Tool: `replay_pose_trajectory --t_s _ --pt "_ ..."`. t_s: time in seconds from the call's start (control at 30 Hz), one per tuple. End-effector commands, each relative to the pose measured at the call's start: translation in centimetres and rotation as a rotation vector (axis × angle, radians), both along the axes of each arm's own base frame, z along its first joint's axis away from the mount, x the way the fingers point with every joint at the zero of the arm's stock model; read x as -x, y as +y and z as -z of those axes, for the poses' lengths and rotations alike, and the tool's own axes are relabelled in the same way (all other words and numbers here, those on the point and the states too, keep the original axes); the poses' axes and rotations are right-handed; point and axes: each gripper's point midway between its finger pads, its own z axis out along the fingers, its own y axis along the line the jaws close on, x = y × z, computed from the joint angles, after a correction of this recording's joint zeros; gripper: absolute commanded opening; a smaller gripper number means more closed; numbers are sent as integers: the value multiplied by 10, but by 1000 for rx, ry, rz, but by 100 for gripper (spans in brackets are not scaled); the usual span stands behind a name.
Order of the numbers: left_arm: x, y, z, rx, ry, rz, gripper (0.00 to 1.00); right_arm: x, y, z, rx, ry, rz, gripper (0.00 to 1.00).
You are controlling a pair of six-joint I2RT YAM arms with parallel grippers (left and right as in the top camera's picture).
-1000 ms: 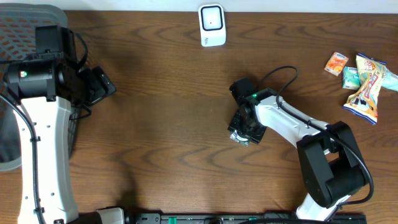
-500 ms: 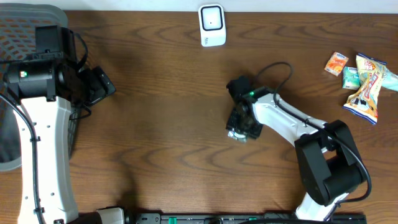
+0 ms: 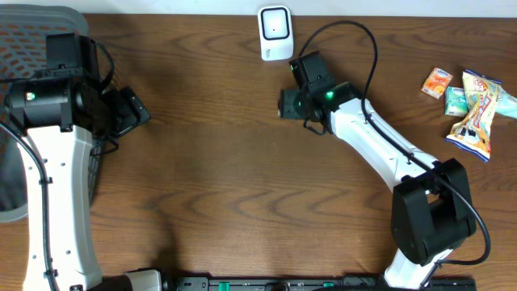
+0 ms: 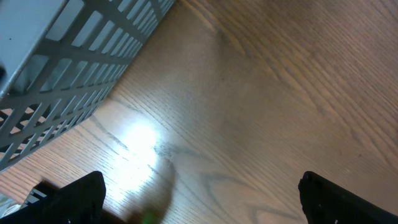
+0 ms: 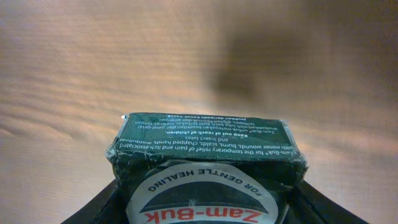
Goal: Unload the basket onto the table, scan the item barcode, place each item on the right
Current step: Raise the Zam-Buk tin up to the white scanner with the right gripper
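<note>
I've swung my right claw (image 3: 291, 103) up the desk (image 3: 202, 178). It's clamped on the green box (image 5: 205, 146), and the scanner (image 3: 275, 32) is now just ahead, so scanning looks close. The left claw (image 4: 202, 196) gapes wide and empty.

My white-and-black left arm (image 3: 56, 162) runs up the left edge of the frame, its black two-finger left gripper (image 3: 132, 111) spread wide and pointing right. My right arm (image 3: 380, 149) reaches from lower right to upper centre, right gripper (image 3: 291, 103) clamped on a dark green box (image 5: 205, 140).
</note>
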Motion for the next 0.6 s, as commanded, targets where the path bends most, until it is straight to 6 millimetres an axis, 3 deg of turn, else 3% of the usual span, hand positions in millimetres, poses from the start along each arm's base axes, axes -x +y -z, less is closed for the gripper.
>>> replay_pose_trajectory --t_s 0.0,0.1,0.27,0.4,0.57 --pt "1 2 3 -2 13 -9 98 -25 5 -22 1 -122 -24 41" --pt "1 2 3 -2 13 -9 98 -45 12 -38 -38 -223 -26 42" --pt "1 2 3 -2 13 -9 98 -83 2 -75 -89 -415 27 40" --pt "1 2 3 -2 13 -9 98 -108 -4 -97 -134 -544 54 45" --pt "1 2 3 -2 13 -9 98 -142 9 -97 -151 -606 50 44"
